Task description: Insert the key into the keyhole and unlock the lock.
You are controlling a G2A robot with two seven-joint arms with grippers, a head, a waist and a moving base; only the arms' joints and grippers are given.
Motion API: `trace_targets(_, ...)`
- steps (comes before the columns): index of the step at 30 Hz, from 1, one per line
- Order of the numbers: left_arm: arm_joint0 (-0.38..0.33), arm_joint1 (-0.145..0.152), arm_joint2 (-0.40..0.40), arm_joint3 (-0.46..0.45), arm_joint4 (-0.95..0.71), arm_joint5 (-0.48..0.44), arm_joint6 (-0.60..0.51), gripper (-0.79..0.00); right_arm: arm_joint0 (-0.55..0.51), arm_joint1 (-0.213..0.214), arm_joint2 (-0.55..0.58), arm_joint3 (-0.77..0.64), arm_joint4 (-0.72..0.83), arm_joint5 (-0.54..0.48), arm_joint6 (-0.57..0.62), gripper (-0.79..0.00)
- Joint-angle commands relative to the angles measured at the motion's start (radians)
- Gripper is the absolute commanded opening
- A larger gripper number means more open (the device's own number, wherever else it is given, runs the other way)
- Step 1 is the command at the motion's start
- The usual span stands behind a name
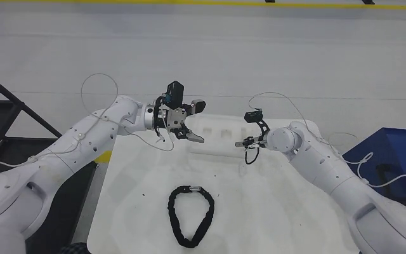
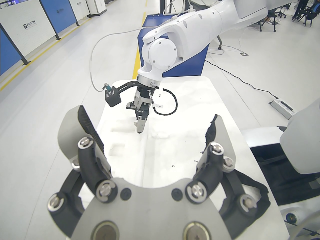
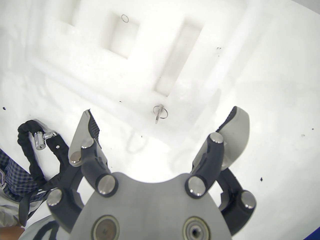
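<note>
At the left we see the left gripper (image 1: 198, 122) hanging above the far left part of the white table (image 1: 285, 209), with its fingers spread wide and nothing between them; toward the middle, nearer to the robot, the black chain lock (image 1: 172, 209) lies flat on the table as a closed loop, and its silver cylinder (image 3: 40, 141) sits at the far side of the loop; in the right wrist view we can see the keyhole on the end of this cylinder; further right, the right gripper (image 2: 139, 128) points down over the white foam insert (image 3: 155, 33) at the far part of the table, and its fingers are also apart and hold nothing; the key (image 3: 158, 113), with a small wire ring on it, lies flat on the white surface just beside the end of the long recess of the insert, under this gripper and not touched by it, well apart from the lock.
</note>
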Motion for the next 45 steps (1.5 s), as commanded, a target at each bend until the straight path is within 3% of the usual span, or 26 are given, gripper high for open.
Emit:
trace_targets(1, 0.000, 0.000, 0.000, 0.000, 0.000, 0.000, 0.000, 0.000, 0.004, -0.002, 0.001, -0.011, -0.009, -0.004, 0.030, 0.000)
trace_targets(10, 0.000, 0.000, 0.000, 0.000, 0.000, 0.000, 0.000, 0.000, 0.042, -0.035, -0.016, -0.005, -0.046, -0.057, 0.149, 0.000)
trace_targets(20, 0.000, 0.000, 0.000, 0.000, 0.000, 0.000, 0.000, 0.000, 0.069, -0.086, -0.031, 0.087, -0.048, -0.074, 0.172, 0.000)
trace_targets(21, 0.000, 0.000, 0.000, 0.000, 0.000, 0.000, 0.000, 0.000, 0.070, -0.091, -0.031, 0.094, -0.047, -0.072, 0.170, -0.012)
trace_targets(23, 0.000, 0.000, 0.000, 0.000, 0.000, 0.000, 0.000, 0.000, 0.072, -0.100, -0.032, 0.109, -0.049, -0.064, 0.170, -0.142)
trace_targets(27, 0.000, 0.000, 0.000, 0.000, 0.000, 0.000, 0.000, 0.000, 0.076, -0.115, -0.033, 0.131, -0.057, -0.044, 0.173, -0.274)
trace_targets(29, 0.000, 0.000, 0.000, 0.000, 0.000, 0.000, 0.000, 0.000, 0.078, -0.121, -0.032, 0.139, -0.065, -0.029, 0.173, -0.237)
trace_targets(35, 0.000, 0.000, 0.000, 0.000, 0.000, 0.000, 0.000, 0.000, 0.079, -0.133, -0.025, 0.146, -0.086, 0.018, 0.186, -0.394)
trace_targets(40, 0.000, 0.000, 0.000, 0.000, 0.000, 0.000, 0.000, 0.000, 0.078, -0.137, -0.015, 0.146, -0.103, 0.044, 0.199, -0.474)
trace_targets(45, 0.000, 0.000, 0.000, 0.000, 0.000, 0.000, 0.000, 0.000, 0.073, -0.139, -0.002, 0.154, -0.113, 0.057, 0.208, -0.480)
